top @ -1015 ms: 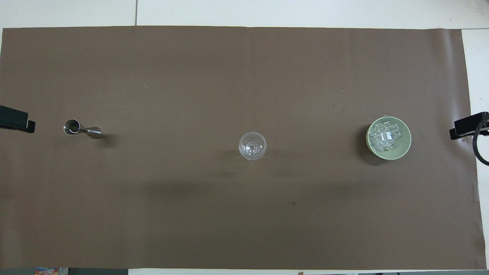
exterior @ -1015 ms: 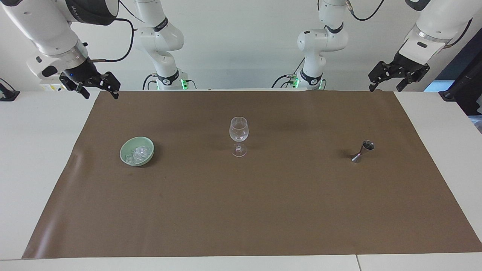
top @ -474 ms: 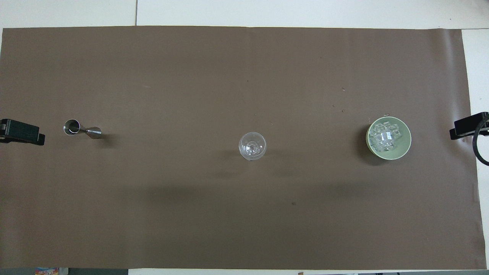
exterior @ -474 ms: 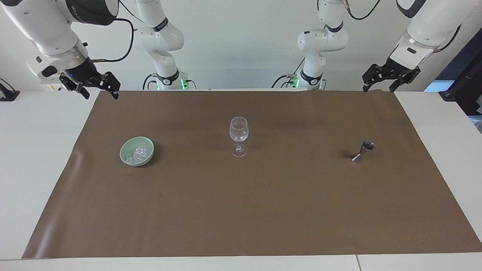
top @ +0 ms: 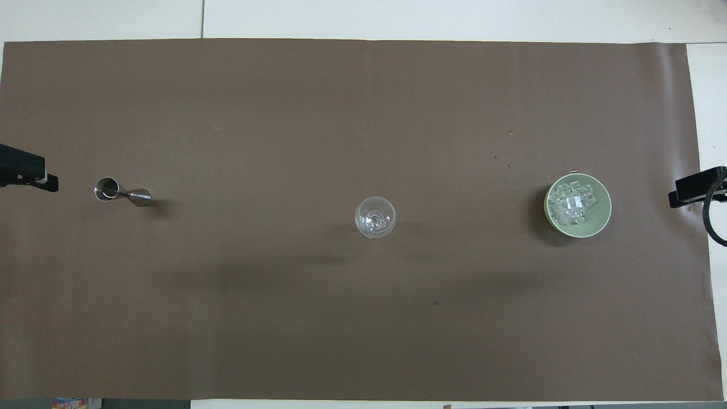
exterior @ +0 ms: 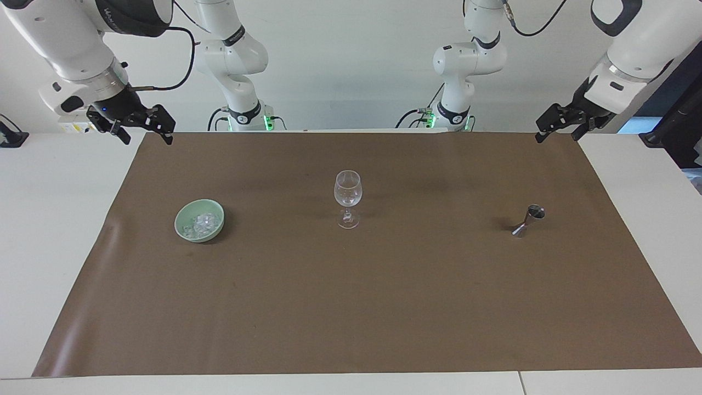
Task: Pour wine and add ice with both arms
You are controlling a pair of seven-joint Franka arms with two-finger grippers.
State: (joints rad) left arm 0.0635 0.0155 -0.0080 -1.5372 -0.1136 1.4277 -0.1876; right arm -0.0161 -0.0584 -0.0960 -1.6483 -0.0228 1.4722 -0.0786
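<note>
The ice (exterior: 201, 224) is observed as small clear glassy cubes heaped in a pale green bowl (exterior: 183, 219) toward the right arm's end of the surface. The left tool (exterior: 557, 130) and right tool (exterior: 143, 134) are held wide, empty.

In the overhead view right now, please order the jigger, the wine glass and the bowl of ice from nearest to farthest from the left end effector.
From the left end effector, open over the left arm's end of the brown mat:
1. Jigger, just beside it at that same end.
2. Wine glass, upright at the middle of the mat.
3. Green bowl with the ice, toward the right arm's end.
</note>
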